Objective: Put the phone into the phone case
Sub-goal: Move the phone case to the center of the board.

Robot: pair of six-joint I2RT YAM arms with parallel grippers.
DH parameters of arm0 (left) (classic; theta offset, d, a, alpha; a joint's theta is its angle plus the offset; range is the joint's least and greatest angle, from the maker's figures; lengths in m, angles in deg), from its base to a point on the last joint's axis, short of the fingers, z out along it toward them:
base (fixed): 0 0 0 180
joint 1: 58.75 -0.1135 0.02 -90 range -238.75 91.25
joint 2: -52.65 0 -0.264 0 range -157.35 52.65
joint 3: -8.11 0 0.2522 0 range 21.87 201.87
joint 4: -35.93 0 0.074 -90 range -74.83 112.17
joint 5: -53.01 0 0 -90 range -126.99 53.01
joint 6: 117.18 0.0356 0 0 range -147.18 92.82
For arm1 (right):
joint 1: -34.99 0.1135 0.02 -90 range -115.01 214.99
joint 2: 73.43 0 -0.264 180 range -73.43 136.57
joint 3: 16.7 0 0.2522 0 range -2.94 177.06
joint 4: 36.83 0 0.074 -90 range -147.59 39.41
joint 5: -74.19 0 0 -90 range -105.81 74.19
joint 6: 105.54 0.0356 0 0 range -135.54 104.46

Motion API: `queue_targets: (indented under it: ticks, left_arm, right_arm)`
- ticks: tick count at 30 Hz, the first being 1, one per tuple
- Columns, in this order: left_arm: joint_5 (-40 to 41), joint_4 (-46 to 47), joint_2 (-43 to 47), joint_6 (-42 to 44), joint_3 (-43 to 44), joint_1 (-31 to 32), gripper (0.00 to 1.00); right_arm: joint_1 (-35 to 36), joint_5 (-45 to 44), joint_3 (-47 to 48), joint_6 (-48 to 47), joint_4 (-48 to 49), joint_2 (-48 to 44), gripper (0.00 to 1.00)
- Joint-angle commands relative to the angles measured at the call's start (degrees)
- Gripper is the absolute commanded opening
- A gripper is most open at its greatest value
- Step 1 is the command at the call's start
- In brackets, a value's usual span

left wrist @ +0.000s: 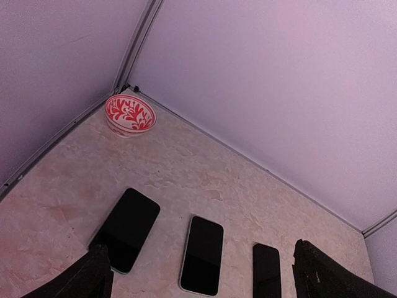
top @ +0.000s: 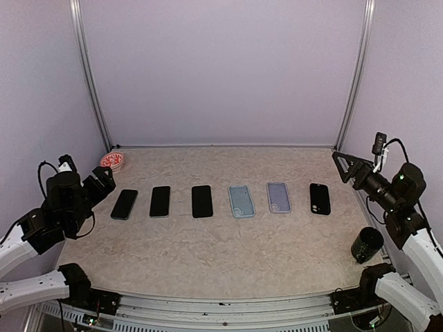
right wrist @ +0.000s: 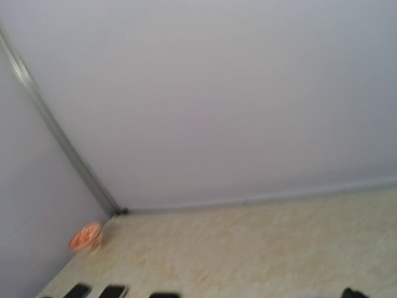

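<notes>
Three dark phones lie face up in a row on the left half of the table: [top: 124, 204], [top: 160, 201], [top: 202, 201]. To their right lie three phone cases: light blue [top: 241, 201], lavender [top: 279, 197] and black [top: 320, 198]. My left gripper [top: 104, 182] hovers open just left of the leftmost phone; in its wrist view its fingers [left wrist: 84, 279] frame the phones [left wrist: 127, 228], [left wrist: 203, 254], [left wrist: 267, 271]. Beyond the black case, at the right wall, my right gripper [top: 343, 168] is raised and open, holding nothing. Its wrist view is blurred and barely shows its fingers.
A red-and-white patterned bowl [top: 112, 162] sits in the back left corner, also seen as the bowl [left wrist: 129, 115] and bowl [right wrist: 85, 237]. A black cup [top: 366, 245] stands near the front right edge. Walls and metal posts enclose the table on three sides.
</notes>
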Motion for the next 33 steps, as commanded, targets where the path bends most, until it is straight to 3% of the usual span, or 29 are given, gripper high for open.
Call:
queue_targets:
  ticks: [1, 7, 14, 26, 33]
  left_arm:
    - [-1.7, 1.9, -2.0, 0.4, -0.3, 0.1, 0.99]
    - [-2.7, 2.0, -10.6, -1.4, 0.1, 0.3, 0.99]
    - [-5.9, 3.3, -22.0, -1.3, 2.4, 0.9, 0.99]
    - [-3.3, -2.4, -46.2, -3.9, 11.9, 4.2, 0.99]
    - [-3.8, -2.3, -54.9, -3.6, 17.2, 4.4, 0.99]
  right_arm:
    - [0.5, 5.4, 4.3, -0.8, -4.4, 6.1, 0.99]
    - [1.7, 4.1, 6.6, -3.9, -9.9, 11.9, 0.99]
    - [10.6, -5.3, 9.7, -9.3, -16.9, 19.6, 1.00]
    - [28.5, -19.9, 13.9, -10.4, -15.7, 33.4, 1.00]
    - [34.4, -24.2, 16.3, -11.0, -15.4, 38.9, 0.99]
